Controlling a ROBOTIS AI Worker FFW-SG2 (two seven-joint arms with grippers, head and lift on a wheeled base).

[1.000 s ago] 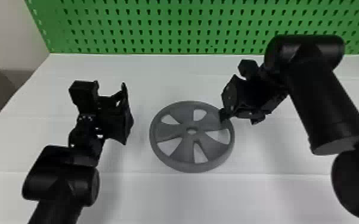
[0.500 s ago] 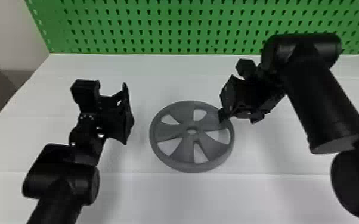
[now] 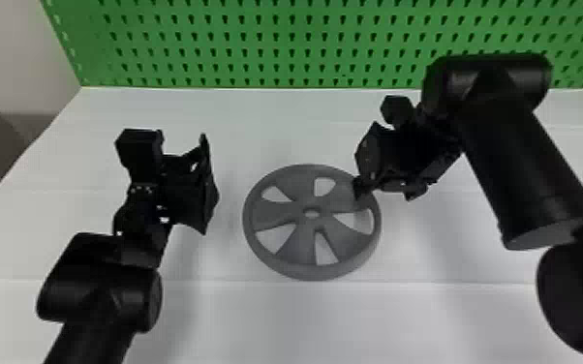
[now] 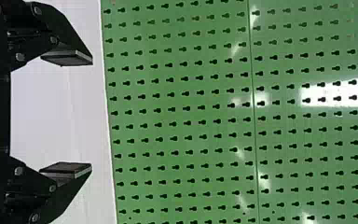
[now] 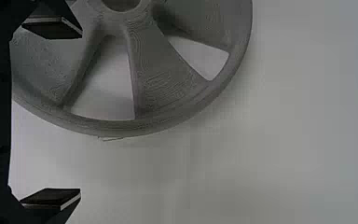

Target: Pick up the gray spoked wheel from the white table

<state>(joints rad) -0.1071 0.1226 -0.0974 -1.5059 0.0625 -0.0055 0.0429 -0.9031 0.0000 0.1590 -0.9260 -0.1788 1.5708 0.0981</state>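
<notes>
Wheel (image 3: 298, 244) lies flat on the white table (image 3: 281, 329), between our grippers. We hold our right gripper (image 3: 386, 194) wide — one finger over the wheel, the other outside its rim; contact we can't tell. Our left gripper (image 3: 206, 185), also wide and empty — faces the green pegboard (image 3: 301, 44).

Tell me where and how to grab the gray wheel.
Probably best to pinch the rim on the robot's right, the right gripper coming from above: one finger inside an opening between spokes, the other outside. The wheel lies flat, its rim is a narrow band, and that gripper is open on that side.
</notes>
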